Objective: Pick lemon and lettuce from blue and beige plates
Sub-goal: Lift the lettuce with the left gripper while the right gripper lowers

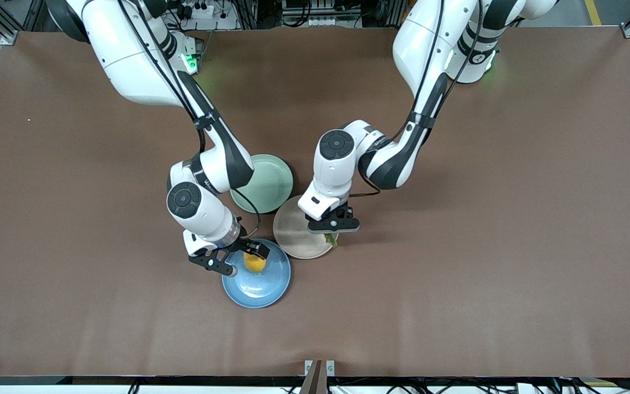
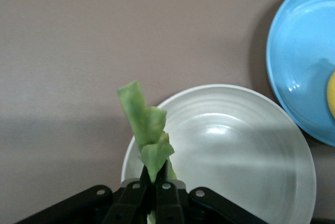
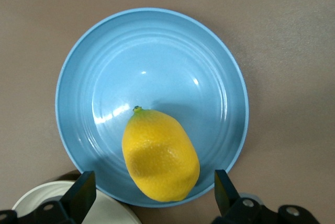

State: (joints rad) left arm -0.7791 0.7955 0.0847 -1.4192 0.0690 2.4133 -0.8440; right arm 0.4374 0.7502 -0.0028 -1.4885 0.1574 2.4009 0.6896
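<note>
The lemon [image 3: 159,156] lies in the blue plate [image 3: 152,62], near the rim that faces the beige plate [image 3: 102,209]. My right gripper [image 3: 153,185] is open just above it, one finger on each side, neither touching. In the front view the lemon [image 1: 254,263] shows between the fingers of the right gripper [image 1: 245,260] over the blue plate [image 1: 260,293]. My left gripper [image 2: 155,174] is shut on the lettuce [image 2: 144,124], a crumpled green leaf hanging over the rim of the bare beige plate [image 2: 235,145]. From the front, the lettuce [image 1: 332,239] hangs under the left gripper [image 1: 332,230] at the edge of the beige plate [image 1: 293,235].
A mint-green plate [image 1: 271,180] sits beside the beige plate, farther from the front camera, partly under the right arm. The three plates are clustered together mid-table. Brown tabletop stretches toward both ends of the table.
</note>
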